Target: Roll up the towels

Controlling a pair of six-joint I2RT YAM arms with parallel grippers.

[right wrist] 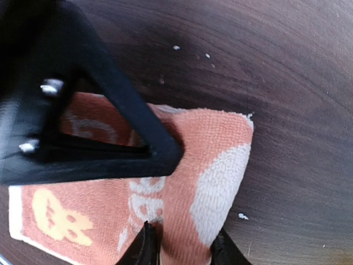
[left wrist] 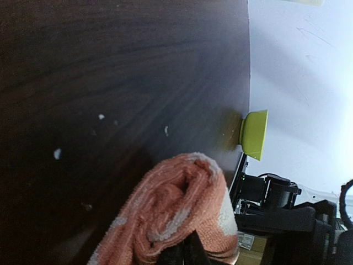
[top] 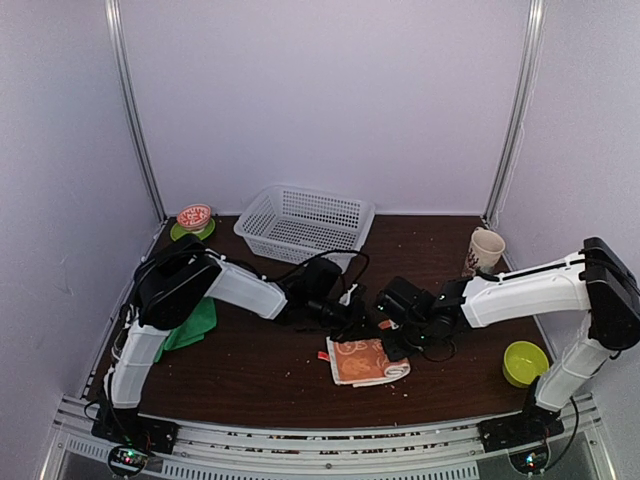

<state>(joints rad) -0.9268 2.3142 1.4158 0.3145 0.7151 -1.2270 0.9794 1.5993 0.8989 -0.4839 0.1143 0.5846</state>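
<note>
Right claw [right wrist: 182,251] parted, orange towel [right wrist: 215,165] between

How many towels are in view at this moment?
2. The orange towel lies partly rolled near the middle of the table. The green towel lies at the left side, partly hidden under the left arm; more could be hidden there.

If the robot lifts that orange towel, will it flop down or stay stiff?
Probably floppy: the orange towel bunches into soft folds at the left pincer. Likely light, being thin cloth. It shouldn't slip much; its surface looks fuzzy.
</note>
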